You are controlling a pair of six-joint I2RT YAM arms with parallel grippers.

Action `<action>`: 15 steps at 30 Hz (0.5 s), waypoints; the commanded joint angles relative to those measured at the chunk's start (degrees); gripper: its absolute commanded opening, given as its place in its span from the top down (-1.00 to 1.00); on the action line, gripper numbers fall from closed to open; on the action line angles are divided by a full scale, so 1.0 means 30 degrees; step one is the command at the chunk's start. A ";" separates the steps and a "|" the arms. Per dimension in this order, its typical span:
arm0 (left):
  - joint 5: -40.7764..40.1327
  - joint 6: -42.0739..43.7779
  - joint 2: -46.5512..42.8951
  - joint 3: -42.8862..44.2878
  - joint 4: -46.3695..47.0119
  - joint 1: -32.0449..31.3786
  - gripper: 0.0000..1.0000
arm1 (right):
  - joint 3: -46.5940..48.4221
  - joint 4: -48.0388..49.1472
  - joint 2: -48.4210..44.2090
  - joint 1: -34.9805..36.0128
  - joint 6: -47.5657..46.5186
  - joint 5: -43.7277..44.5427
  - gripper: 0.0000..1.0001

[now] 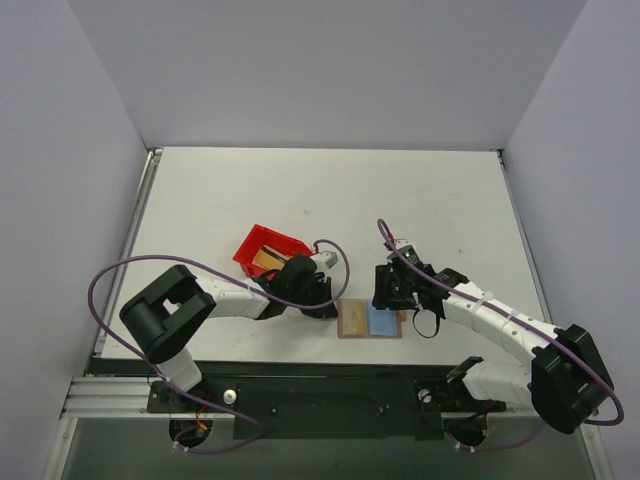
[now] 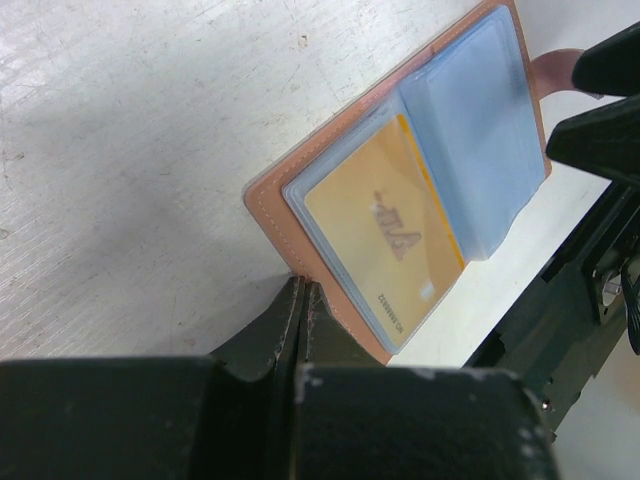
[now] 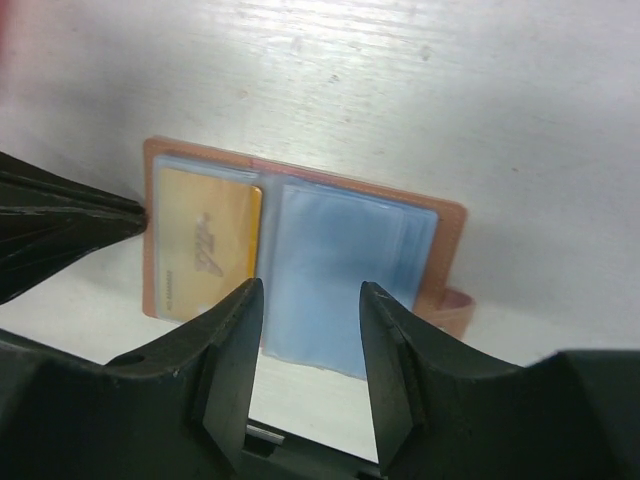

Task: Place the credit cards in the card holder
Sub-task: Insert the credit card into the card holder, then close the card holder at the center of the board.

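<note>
red plastic bin [image 1: 270, 249] stands on the white table [image 1: 300, 190], left of centre; gold-yellow credit cards [image 1: 265, 261] show inside it, count not discernible. just right of the bin, the left gripper [image 2: 300, 295] is low at the table, fingers pressed together, tips meeting the left edge of the card holder [image 2: 330, 155]; whether they nip the leather cannot be told. the brown card holder lies open and flat near the front edge, between the two arms. its left half carries one credit card [image 2: 385, 235], printed face up, seated in a clear sleeve [image 2: 305, 205]. its right half shows light blue sleeves [image 3: 335, 270], slightly lifted at the free edge. clasp tab [image 3: 452, 306] projects from the right side. the right gripper [image 3: 310, 335] hangs above the blue sleeves, fingers spread, nothing between them.
</note>
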 commanded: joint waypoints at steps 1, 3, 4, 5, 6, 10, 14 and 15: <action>-0.0021 0.0347 0.0488 0.0324 0.0018 0.0143 1.00 | 0.1009 -0.2838 -0.0609 0.0037 -0.0164 0.3071 0.19; 0.0038 0.0347 0.0546 0.0353 0.0077 0.0144 1.00 | 0.1360 -0.3513 -0.0521 0.0066 -0.0193 0.3688 0.17; 0.0067 0.0347 0.0576 0.0353 0.0135 0.0144 1.00 | 0.1449 -0.3662 -0.0434 0.0066 -0.0223 0.3837 0.17; 0.0097 0.0347 0.0605 0.0382 0.0164 0.0144 1.00 | 0.1595 -0.3866 -0.0375 0.0066 -0.0252 0.3954 0.16; 0.0126 0.0347 0.0663 0.0440 0.0165 0.0144 1.00 | 0.1655 -0.3984 -0.0287 0.0066 -0.0281 0.4013 0.16; 0.0155 0.0405 0.0664 0.0441 0.0135 0.0144 1.00 | 0.1977 -0.4688 0.0094 0.0183 -0.0165 0.4599 0.15; 0.0214 0.0405 0.0752 0.0470 0.0165 0.0173 1.00 | 0.2211 -0.5332 0.0707 0.0300 -0.0019 0.4892 0.10; 0.0243 0.0405 0.0752 0.0470 0.0194 0.0173 1.00 | 0.2270 -0.5449 0.0826 0.0387 0.0011 0.4893 0.09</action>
